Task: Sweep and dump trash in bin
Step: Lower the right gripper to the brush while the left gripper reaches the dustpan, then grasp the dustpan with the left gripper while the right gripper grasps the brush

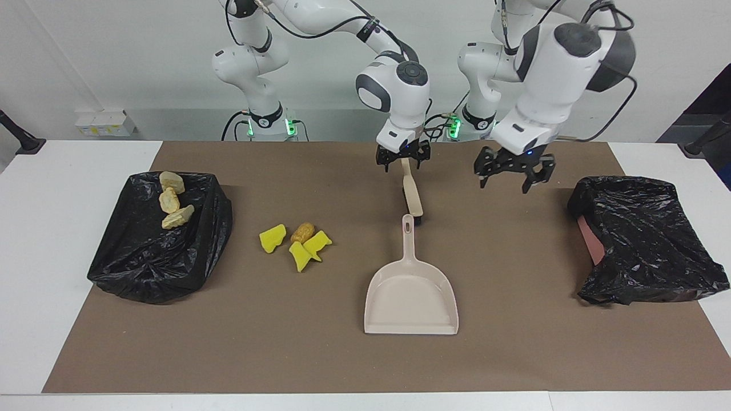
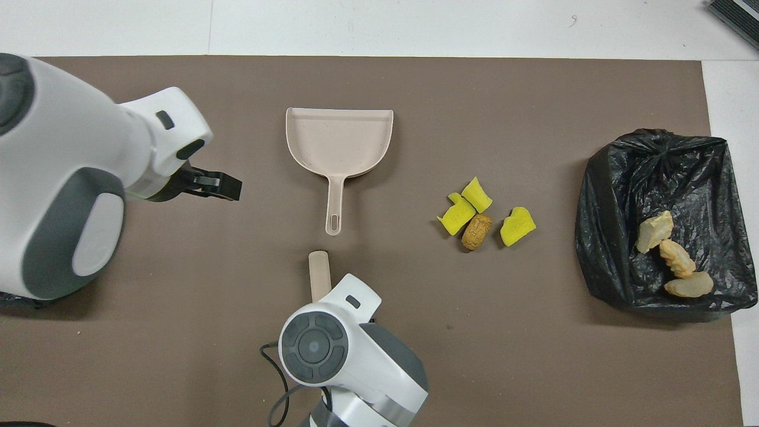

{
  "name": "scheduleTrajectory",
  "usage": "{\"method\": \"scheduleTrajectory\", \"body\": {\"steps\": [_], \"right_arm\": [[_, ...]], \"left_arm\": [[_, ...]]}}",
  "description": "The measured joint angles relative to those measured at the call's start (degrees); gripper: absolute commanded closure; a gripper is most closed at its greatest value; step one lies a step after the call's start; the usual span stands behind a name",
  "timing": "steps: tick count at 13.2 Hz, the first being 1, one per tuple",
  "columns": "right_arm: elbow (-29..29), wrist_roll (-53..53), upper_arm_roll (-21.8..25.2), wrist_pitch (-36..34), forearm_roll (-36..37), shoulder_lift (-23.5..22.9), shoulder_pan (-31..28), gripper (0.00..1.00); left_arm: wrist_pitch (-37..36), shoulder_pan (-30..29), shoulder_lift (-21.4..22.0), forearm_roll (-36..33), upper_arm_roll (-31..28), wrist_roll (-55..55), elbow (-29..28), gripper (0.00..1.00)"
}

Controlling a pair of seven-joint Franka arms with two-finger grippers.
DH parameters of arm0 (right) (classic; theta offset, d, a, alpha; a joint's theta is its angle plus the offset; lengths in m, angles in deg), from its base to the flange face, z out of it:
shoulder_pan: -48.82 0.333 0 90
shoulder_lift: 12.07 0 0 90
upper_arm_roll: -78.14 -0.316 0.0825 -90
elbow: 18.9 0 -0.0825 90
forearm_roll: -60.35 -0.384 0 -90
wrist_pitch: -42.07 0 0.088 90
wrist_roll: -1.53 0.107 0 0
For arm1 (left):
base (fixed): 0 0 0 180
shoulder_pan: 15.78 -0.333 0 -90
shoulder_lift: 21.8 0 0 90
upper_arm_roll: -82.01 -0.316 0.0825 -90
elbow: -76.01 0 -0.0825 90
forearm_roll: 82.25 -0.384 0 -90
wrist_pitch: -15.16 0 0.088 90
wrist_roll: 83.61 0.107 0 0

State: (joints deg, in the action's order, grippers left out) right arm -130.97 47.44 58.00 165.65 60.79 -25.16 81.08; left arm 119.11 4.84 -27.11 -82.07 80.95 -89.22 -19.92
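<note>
Lying well apart from both fingers (image 1: pixel 486 172), trash (image 1: pixel 297 242)

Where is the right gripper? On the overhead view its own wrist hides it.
Observer: The right gripper hangs open over the handle end of the brush, which lies on the mat.
Operator: The left arm covers its end of the table. Anything there?
Observer: A black-bagged bin, with no trash showing on it.
Operator: Is the left gripper holding anything?
Observer: No. The left gripper is open and empty, up over the mat between the brush and that bin.
</note>
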Motion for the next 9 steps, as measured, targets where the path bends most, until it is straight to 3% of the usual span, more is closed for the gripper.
{"method": "scheduleTrajectory", "body": {"steps": [3, 7, 8, 9], "right_arm": [[-4.8, 0.06, -0.01, 4.57, -0.16, 0.63, 2.52, 0.0], [-6.74, 0.06, -0.03, 4.88, -0.2, 1.2, 3.49, 0.0], [-6.9, 0.06, -0.07, 4.88, -0.21, 1.44, 3.53, 0.18], [-6.97, 0.06, -0.12, 4.88, -0.21, 1.58, 3.56, 0.44]], "left_arm": [[3.7, 3.84, -4.66, -0.06, 0.05, -2.45, -0.03, 0.0], [10.97, 6.94, -10.31, -0.07, 0.04, -6.44, -0.1, 0.0], [13.38, 7.49, -11.55, -0.07, 0.02, -8.06, -0.16, 0.0], [15.51, 7.99, -12.76, -0.07, 0.07, -9.17, -0.21, 0.0]]}}
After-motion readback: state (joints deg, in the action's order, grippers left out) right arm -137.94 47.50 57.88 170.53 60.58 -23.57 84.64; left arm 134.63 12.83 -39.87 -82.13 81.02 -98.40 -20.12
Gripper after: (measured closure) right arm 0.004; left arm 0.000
